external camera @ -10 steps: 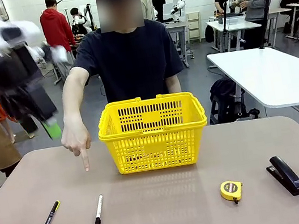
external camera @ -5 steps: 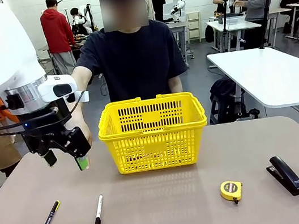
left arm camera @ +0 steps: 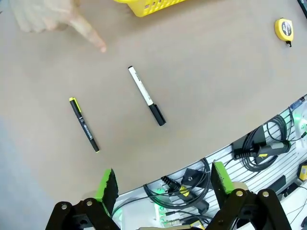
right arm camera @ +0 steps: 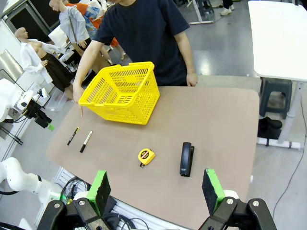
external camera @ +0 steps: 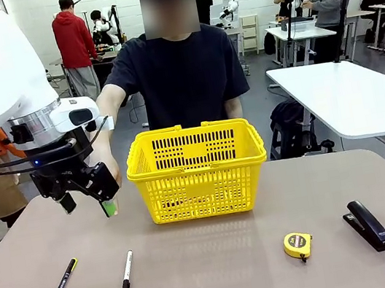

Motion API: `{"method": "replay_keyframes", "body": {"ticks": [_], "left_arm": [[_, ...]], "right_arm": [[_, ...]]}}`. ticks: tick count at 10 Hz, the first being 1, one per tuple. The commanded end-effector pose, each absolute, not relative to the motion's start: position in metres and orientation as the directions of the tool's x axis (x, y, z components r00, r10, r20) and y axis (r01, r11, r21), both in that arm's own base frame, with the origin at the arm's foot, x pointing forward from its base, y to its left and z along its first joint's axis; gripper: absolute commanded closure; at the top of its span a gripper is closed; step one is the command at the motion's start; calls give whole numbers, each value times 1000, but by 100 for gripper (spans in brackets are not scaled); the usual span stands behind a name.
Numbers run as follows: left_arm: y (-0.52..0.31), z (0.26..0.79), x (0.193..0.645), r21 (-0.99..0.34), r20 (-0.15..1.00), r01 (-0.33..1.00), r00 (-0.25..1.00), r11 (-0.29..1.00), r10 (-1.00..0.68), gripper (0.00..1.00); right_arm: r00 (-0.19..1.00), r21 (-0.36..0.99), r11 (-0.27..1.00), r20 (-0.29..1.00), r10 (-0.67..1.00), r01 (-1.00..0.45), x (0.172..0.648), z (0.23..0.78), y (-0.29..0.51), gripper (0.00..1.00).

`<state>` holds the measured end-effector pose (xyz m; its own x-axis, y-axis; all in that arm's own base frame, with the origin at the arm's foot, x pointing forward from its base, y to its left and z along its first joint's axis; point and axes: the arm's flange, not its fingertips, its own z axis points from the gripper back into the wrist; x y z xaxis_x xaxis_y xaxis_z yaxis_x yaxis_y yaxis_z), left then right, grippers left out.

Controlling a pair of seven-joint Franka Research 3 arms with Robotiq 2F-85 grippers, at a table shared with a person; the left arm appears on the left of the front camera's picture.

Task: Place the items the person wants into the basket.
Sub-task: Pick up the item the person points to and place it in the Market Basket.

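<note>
1. The person's hand (left arm camera: pixel 53 21) points a finger down at the table (external camera: pixel 224 286), near the white end of the white marker (external camera: pixel 126 275), so I take this as the choosing step with the marker as the wanted item.
2. The robot's left hand (external camera: pixel 88 204) hangs above the table's left side, in front of the person's forearm. Its green-padded fingers are spread wide and hold nothing.
3. The robot's right hand (right arm camera: pixel 156 189) is also spread and empty, high over the robot's side of the table.
4. Next, I'd say, the left hand must come down over the marker, turn so the pads straddle its thin barrel, pinch it, then carry it to the yellow basket (external camera: pixel 200 187).
5. The marker is slim, with a white body and black cap. It lies flat with the cap toward the robot, between the black pen (external camera: pixel 62 284) and the basket, touching neither.
6. The pen lies close by and looks alike, so picking the wrong one is the risk.
7. The stapler (external camera: pixel 369 225) waits at the far right.
</note>
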<state>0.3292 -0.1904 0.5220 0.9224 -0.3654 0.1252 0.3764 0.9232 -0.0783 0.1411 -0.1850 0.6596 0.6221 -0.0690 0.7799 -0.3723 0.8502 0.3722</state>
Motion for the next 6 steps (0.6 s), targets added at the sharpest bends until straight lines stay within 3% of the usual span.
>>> {"method": "replay_keyframes", "body": {"ticks": [1, 4, 6], "left_arm": [[-189, 524, 329, -62, 114, 376, 923, 925, -367, 0], [-191, 522, 329, -79, 124, 380, 921, 922, -369, 0], [-206, 495, 325, -18, 103, 331, 939, 944, -327, 0]], "right_arm": [[619, 373, 848, 783, -69, -377, 140, 659, -185, 0], [619, 373, 848, 783, -69, -377, 140, 659, -185, 0], [619, 373, 848, 783, -69, -377, 140, 659, -185, 0]]}}
